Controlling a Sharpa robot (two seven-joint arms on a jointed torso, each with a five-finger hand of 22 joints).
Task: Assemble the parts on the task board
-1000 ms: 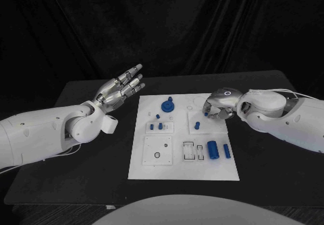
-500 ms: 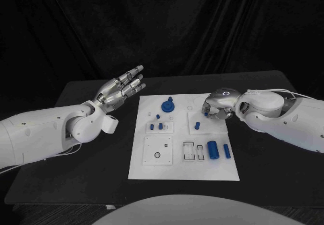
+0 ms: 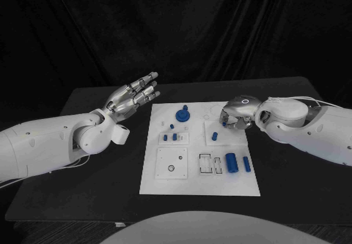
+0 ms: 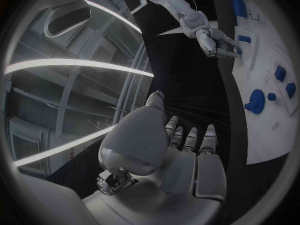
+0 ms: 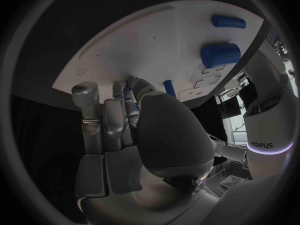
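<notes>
The white task board [image 3: 165,185] lies in the middle of the black table. At its far right corner my right hand [image 3: 236,115] bends down, and thumb and fingertips [image 5: 119,89] pinch a small blue part [image 3: 222,122] that stands on the board. The same small blue part [image 5: 129,89] shows between those fingertips in the right wrist view. My left hand [image 3: 136,91] hovers above the table left of the board, fingers straight and apart, holding nothing. On the board are a blue round knob [image 3: 182,114], small blue pegs [image 3: 170,136] and two blue cylinders [image 3: 231,162].
Another blue peg [image 3: 214,135] stands just in front of my right hand. Two square plates with slots [image 3: 170,162] sit in the board's near half. Bare black table [image 3: 110,178] lies to the left and right of the board. Black curtain hangs behind.
My right hand has stayed over the board's far right corner, still curled around the small part. The left hand has barely moved.
</notes>
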